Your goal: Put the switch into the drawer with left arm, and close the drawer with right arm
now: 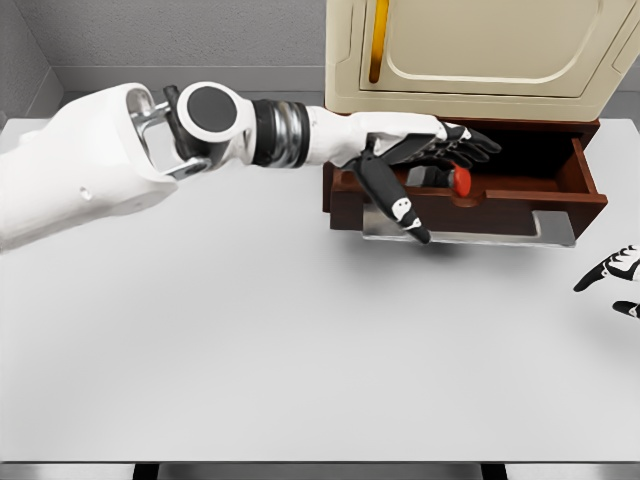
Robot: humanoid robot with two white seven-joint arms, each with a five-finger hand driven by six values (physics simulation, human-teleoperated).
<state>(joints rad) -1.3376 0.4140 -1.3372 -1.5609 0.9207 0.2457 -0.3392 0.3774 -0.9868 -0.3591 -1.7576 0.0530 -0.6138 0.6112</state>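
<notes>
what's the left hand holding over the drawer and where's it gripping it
Nothing: the left hand is over the open drawer, fingers and thumb spread open, with a grey object with a red end below it in the drawer.

Perhaps a lab: bare white table point(300, 350), grey walls point(180, 35)

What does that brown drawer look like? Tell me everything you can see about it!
The dark reddish-brown wooden drawer is pulled open from under a cream cabinet. It has thick walls and a flat silver metal handle along its front. It sits level at the back of the white table. The robot's left hand reaches over its front wall, and something with a red part shows inside.
</notes>
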